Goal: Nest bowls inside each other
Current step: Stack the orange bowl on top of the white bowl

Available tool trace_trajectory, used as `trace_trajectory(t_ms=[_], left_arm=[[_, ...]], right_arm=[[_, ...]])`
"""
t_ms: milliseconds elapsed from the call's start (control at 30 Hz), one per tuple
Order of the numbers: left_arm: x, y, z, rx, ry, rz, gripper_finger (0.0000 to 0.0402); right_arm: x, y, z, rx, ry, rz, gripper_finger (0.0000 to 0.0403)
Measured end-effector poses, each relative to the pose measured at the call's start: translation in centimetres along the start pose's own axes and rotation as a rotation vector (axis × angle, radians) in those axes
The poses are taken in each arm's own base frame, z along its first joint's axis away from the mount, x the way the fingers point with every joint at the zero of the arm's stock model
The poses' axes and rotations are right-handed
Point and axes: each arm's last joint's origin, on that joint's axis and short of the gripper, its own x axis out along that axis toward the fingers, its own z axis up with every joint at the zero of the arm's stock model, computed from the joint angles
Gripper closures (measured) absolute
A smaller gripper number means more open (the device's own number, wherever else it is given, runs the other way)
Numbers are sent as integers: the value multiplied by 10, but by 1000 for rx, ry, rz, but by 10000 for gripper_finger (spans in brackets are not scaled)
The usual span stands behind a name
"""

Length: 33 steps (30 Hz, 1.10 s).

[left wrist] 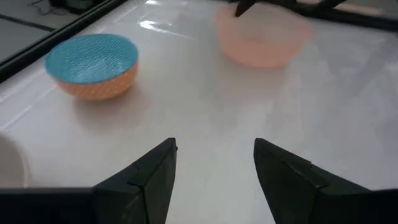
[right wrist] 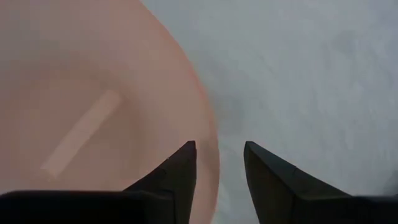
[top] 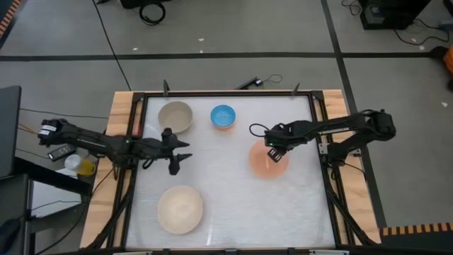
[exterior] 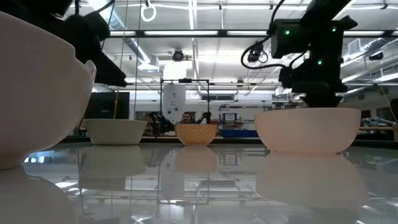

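Four bowls stand upright on their bases on the white table. The grey-beige bowl [top: 175,115] and the blue bowl [top: 223,116] are at the far side, the cream-white bowl [top: 180,209] is near left, and the salmon-orange bowl [top: 269,159] is at the right. My right gripper [right wrist: 217,152] points down at the salmon bowl's far rim [right wrist: 213,163], open, one finger over the inside and one outside; no touch shows. My left gripper [left wrist: 214,149] hangs open over bare table between the grey-beige and cream-white bowls, its fingers aimed toward the table's right.
A dark frame [top: 226,94] borders the table, with wooden strips [top: 120,106] outside it on the left and right. Bare white tabletop [top: 226,184] lies between the bowls in the middle. In the low view a person [exterior: 186,117] shows far behind the table.
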Motion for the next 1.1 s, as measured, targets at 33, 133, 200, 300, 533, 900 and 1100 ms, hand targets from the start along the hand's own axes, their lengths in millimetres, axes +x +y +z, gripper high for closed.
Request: trace_trajectory(t_ms=[33, 133, 200, 300, 533, 900, 1100], left_arm=[[2, 1, -1, 3, 4, 25, 184], [7, 3, 0, -2, -12, 92, 184], [9, 4, -1, -3, -7, 108, 184], [10, 5, 0, -13, -13, 112, 184], [12, 2, 8, -127, -100, 82, 184], [25, 0, 8, -110, -114, 92, 184], [30, 9, 14, -137, -160, 133, 182]], right_arm=[[3, 1, 2, -7, -2, 2, 271], [8, 5, 7, -36, -16, 30, 305], [10, 8, 11, -50, -28, 65, 341], [8, 13, 17, -58, -83, 144, 387], [3, 31, 36, -45, -296, 248, 392], [-3, 79, 71, -148, -548, 152, 392], [-12, 104, 99, -218, -648, 50, 392]])
